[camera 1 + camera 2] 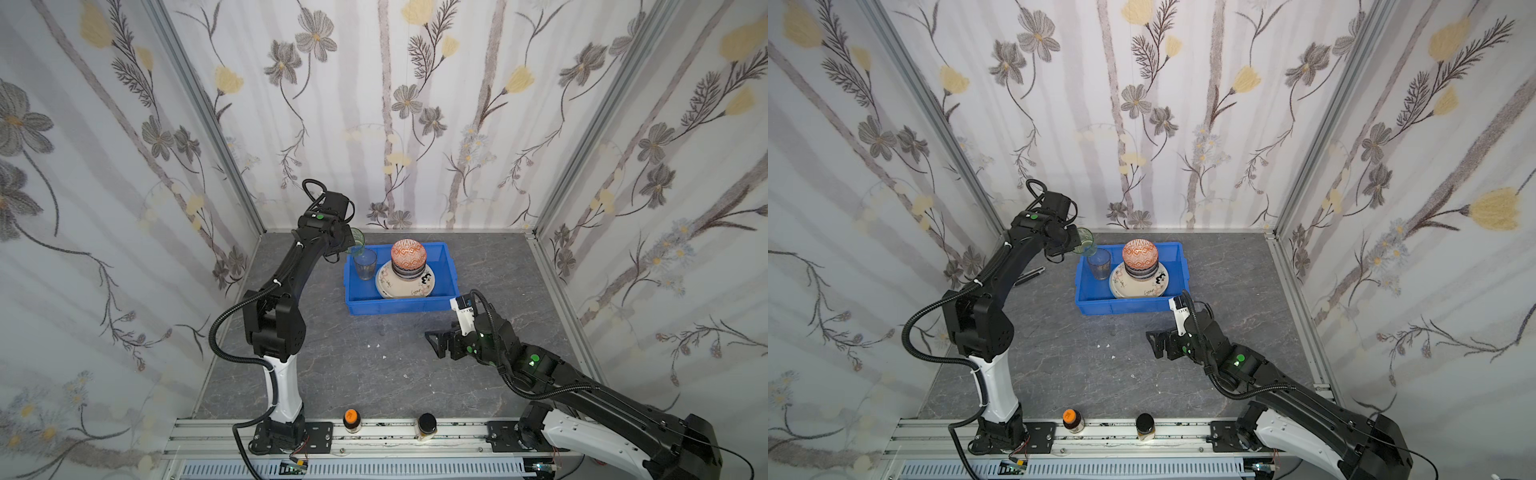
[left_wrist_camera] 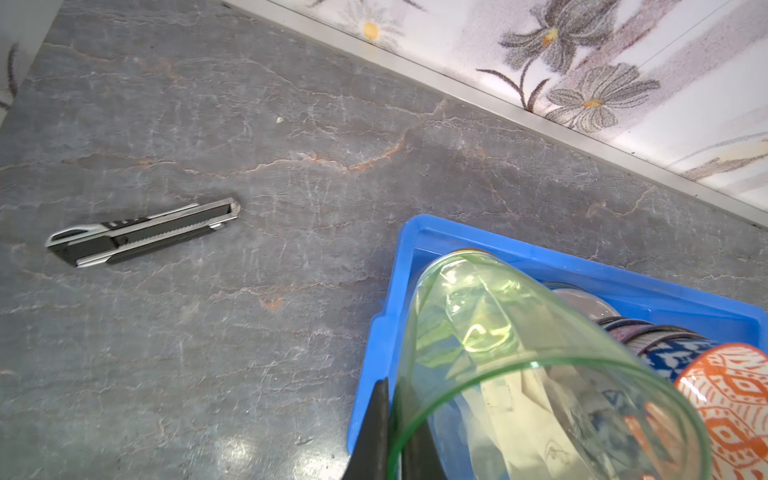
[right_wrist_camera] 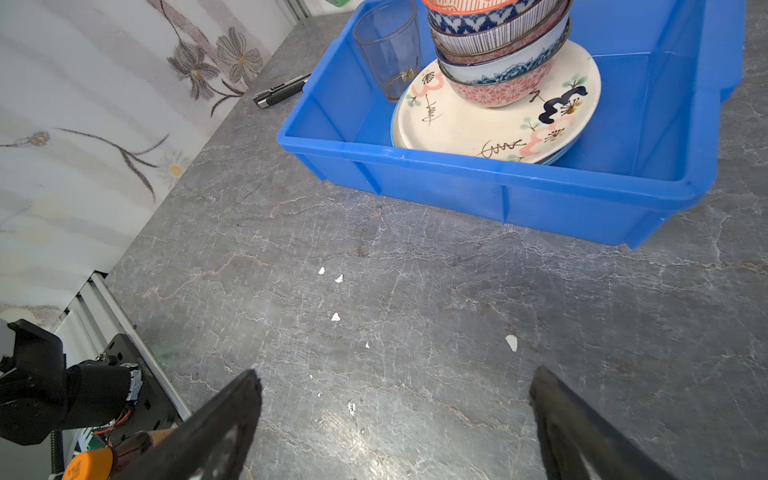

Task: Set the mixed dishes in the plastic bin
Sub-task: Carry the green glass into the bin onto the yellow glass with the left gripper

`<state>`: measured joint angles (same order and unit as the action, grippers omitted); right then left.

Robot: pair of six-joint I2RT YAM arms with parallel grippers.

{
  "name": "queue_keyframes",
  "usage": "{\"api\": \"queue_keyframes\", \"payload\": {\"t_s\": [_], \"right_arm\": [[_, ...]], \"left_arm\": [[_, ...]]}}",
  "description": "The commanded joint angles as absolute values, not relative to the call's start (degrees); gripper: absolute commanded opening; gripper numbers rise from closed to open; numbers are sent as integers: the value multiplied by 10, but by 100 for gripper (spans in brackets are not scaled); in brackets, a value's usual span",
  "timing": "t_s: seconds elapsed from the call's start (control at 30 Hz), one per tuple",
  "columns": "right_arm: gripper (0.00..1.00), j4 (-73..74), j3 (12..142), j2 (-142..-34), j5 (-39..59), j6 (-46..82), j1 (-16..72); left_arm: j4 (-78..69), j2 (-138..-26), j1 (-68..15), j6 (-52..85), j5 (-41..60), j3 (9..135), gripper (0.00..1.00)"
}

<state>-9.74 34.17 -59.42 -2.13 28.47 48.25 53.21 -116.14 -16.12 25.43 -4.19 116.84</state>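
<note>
The blue plastic bin (image 1: 399, 308) (image 1: 1126, 308) (image 2: 540, 259) (image 3: 457, 187) stands at the back middle of the table. Inside it, an upturned orange geometric bowl (image 1: 408, 254) (image 1: 1140, 252) (image 2: 731, 411) tops a stack of bowls on cream plates (image 1: 419, 287) (image 3: 478, 129). A clear tumbler (image 1: 365, 265) (image 1: 1099, 267) (image 3: 388, 50) stands upright in the bin's left end. My left gripper (image 2: 395, 386) is shut on the rim of a green tumbler (image 1: 358, 240) (image 1: 1086, 242) (image 2: 498, 332), tilted above the bin's back left corner. My right gripper (image 1: 435, 343) (image 3: 395, 382) hangs open over bare table before the bin's right front corner.
A black utility knife (image 2: 145, 232) (image 1: 1030, 276) (image 3: 280, 91) lies on the table left of the bin. Two small jars, one orange-lidded (image 1: 352, 419) and one black-lidded (image 1: 427, 424), stand on the front rail. White chips (image 3: 334, 318) dot the table. Flowered walls close three sides.
</note>
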Motion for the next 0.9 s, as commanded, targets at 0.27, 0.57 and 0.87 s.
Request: {"api": "queue_keyframes", "payload": {"t_s": [0.27, 0.57, 0.87], "right_arm": [[100, -93, 327, -568, -48, 326, 478], [100, -100, 323, -554, -50, 346, 478], [100, -113, 320, -543, -53, 360, 478]], "left_arm": [[584, -1251, -171, 217, -39, 1264, 0], [605, -1291, -172, 203, -29, 1296, 0], [610, -1308, -172, 201, -31, 1310, 0]]}}
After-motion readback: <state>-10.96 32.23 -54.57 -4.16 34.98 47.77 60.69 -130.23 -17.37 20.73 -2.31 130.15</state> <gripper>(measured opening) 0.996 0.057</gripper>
